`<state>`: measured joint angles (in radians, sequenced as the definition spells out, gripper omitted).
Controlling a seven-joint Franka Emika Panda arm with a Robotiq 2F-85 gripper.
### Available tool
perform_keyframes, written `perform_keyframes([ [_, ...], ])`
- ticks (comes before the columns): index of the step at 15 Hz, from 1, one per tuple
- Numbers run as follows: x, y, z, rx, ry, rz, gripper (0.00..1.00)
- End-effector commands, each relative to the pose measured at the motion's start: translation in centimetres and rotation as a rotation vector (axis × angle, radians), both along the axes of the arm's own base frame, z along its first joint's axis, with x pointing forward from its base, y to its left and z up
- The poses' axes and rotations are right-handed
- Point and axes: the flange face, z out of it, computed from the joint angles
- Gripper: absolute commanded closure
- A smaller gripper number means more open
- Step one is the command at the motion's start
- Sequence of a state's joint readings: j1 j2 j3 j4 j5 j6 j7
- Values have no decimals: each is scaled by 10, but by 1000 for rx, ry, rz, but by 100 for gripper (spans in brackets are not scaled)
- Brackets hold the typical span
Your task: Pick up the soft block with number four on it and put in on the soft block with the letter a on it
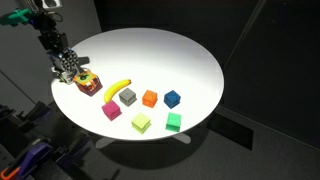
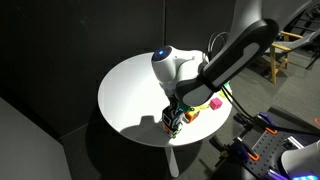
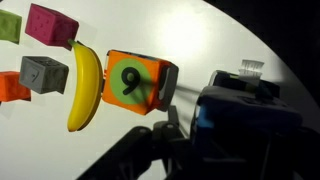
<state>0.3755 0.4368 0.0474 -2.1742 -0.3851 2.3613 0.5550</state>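
Observation:
My gripper is at the table's edge, over a dark patterned soft block. In the wrist view this block is in shadow with a blue patch on its side, and it sits between the fingers. A strip of table shows between the visible finger and the block, so the jaws look open around it. I cannot tell whether this is the soft block with number four, the soft block with the letter a, or one stacked on the other. A second patterned block shows elsewhere. In an exterior view the dark one shows below the gripper.
A multicoloured cube with a 9 stands right beside the gripper. A banana lies beyond it. Grey, orange, blue, magenta, yellow-green and green cubes are spread over the round white table.

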Motion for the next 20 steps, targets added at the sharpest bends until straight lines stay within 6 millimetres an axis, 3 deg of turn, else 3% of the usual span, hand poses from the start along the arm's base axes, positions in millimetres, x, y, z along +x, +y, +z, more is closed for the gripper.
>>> perform_keyframes([
  [1, 3, 2, 3, -1, 7, 2, 28],
  [5, 3, 0, 9, 15, 5, 2, 0],
  [12, 3, -5, 23, 22, -11, -14, 0],
  [20, 16, -19, 56, 151, -43, -61, 0],
])
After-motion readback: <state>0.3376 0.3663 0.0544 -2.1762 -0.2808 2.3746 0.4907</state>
